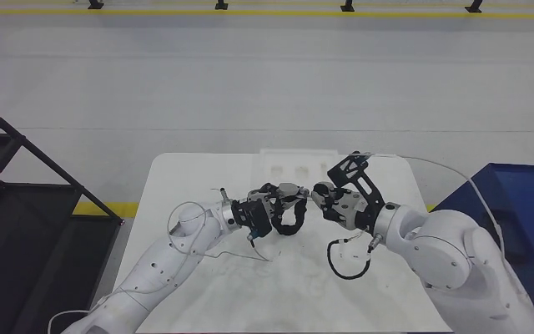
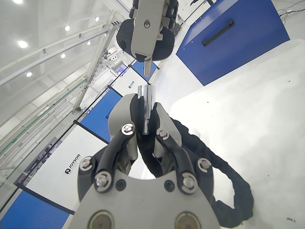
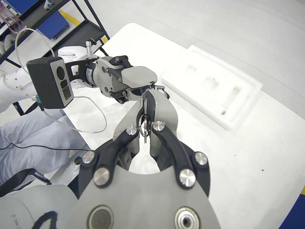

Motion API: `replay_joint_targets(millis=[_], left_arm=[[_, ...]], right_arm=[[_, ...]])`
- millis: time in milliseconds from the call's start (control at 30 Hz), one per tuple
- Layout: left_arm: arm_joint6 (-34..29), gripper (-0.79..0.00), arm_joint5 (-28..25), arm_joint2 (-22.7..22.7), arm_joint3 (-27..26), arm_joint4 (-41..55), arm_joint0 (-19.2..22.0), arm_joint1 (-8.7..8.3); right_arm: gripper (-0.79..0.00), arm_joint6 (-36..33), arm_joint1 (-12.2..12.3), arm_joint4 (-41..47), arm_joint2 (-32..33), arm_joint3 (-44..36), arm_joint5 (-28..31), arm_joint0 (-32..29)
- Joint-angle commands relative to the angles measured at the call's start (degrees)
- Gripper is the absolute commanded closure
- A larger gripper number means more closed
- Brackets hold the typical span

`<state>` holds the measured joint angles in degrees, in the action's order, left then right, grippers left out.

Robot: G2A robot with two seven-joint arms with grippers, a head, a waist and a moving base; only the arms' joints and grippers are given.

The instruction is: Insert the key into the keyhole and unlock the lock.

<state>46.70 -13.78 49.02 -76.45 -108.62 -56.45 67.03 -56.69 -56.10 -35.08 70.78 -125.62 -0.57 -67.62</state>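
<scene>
Left fingers (image 2: 118,113): closed on the lock (image 2: 145,94), a chrome cylinder clamped between their black pads, one end sticking out past the tips.
Right fingers (image 3: 164,107): closed on the key (image 2: 147,69) (pinched flat, with a ring tucked in between them), the blade poking out past the tips.
Key and lock: the blade is aimed at the cylinder's free end, near it but apart, with a gap between them; both are held above the table (image 2: 238,120).
Cable (image 2: 238,191): a black fabric-sleeved loop hanging from the lock beneath the left fingers.
Foam tray (image 3: 247,82): white, with rectangular recesses, on the table's far side beyond both arms.
</scene>
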Motion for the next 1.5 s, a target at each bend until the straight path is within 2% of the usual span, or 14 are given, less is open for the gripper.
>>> replay_joint_targets(millis=[0,1167,1467], left_arm=[[0.5,0.000,-0.1,0.1,0.3,0.2,0.0,0.05],[1.9,0.000,-0.8,1.1,0.5,-1.3,-0.5,0.52],[3.5,0.000,-1.2,1.5,1.5,-2.2,-0.2,0.47]], right_arm=[[0.000,0.1,0.0,-0.3,-0.1,0.1,0.3,0.0],[0.000,1.7,-0.4,1.2,-1.2,3.1,2.2,0.6],[0.000,-1.3,-0.4,2.4,-0.9,2.7,2.6,1.1]])
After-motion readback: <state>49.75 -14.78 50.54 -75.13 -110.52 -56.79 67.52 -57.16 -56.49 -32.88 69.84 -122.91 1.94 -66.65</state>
